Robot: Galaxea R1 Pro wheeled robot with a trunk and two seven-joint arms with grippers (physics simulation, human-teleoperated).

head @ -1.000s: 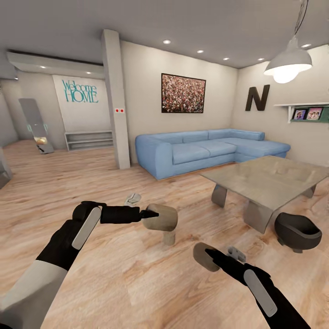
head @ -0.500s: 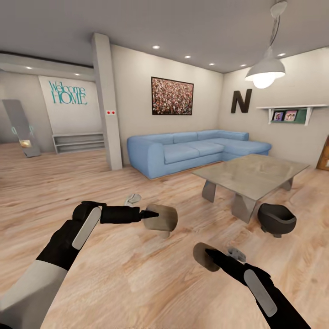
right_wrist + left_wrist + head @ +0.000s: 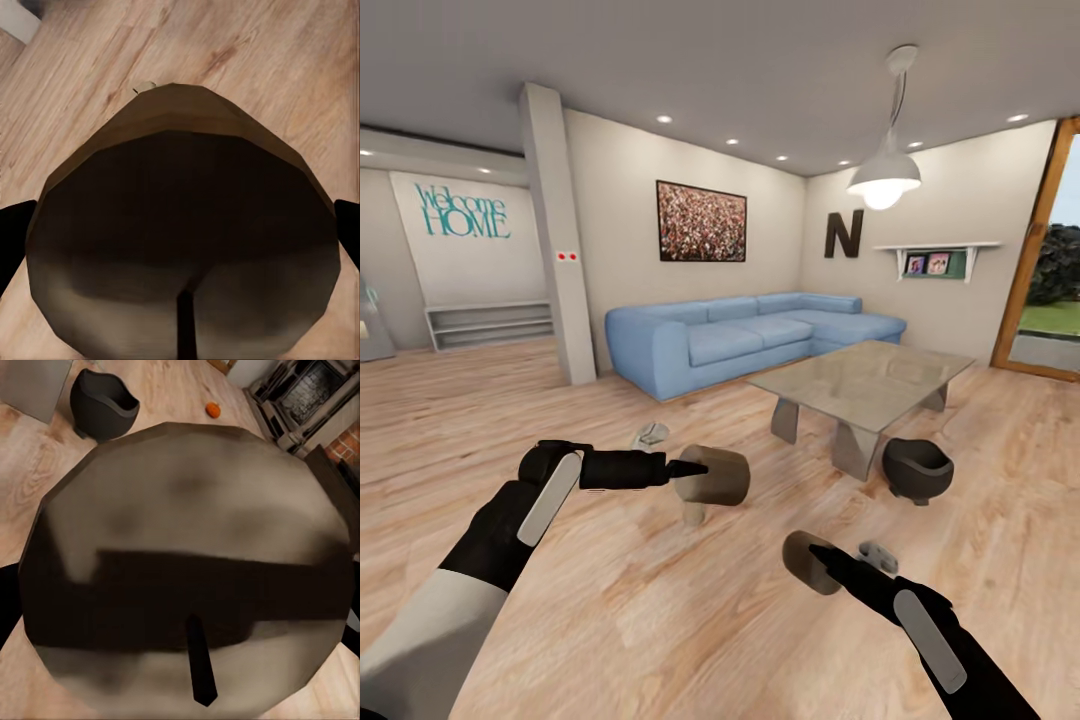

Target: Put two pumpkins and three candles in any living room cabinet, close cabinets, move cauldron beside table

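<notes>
Clearly the robot is in transit, each arm carrying a stubby tan-beige cylindrical candle: the left gripper [image 3: 695,468] pinches one candle [image 3: 718,474] at mid-floor, and the right gripper [image 3: 822,556] grips a second candle [image 3: 805,562] nearer the body. No cabinet is in sight, so my advice is to keep both grips firm, hold the arms level, and turn the base smoothly until the low dark unit comes into sight. The candles look matte, faceted and short, so they may slip if tilted. To the right, the black rounded matte cauldron [image 3: 917,468] with its wide mouth sits on the pale wood-plank floor [image 3: 610,620] just beside the near corner of the glass-topped coffee table [image 3: 865,374] with grey angled legs. In the left wrist view a small bright-orange pumpkin [image 3: 213,409] lies far off on the floor beyond the cauldron [image 3: 101,401].
</notes>
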